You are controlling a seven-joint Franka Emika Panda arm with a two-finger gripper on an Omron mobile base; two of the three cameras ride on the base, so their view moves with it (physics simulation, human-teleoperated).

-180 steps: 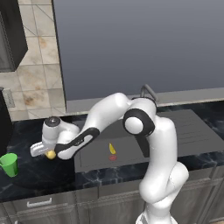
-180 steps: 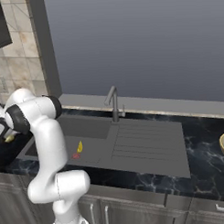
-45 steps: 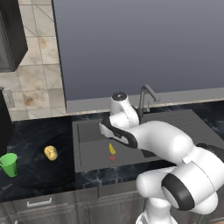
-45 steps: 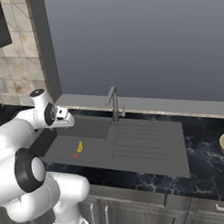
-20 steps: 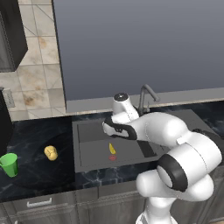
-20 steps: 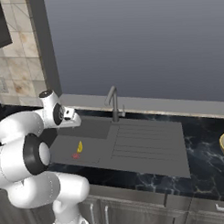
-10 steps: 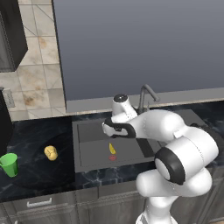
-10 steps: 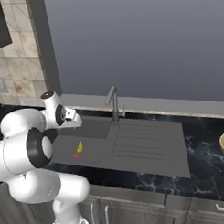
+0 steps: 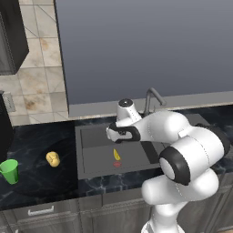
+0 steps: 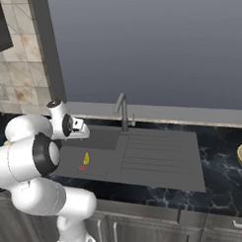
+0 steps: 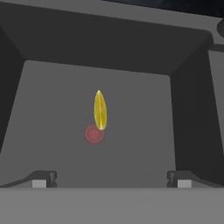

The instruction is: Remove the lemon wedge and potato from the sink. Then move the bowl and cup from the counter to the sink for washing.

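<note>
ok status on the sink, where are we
Tool open, above the sink. Lemon wedge on basin floor beside the red drain. Potato out on the counter. Nothing in the way.

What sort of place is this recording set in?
A rendered kitchen, it seems: a dark marble counter with a recessed sink and curved faucet, a tiled wall, and cabinet fronts below.
</note>
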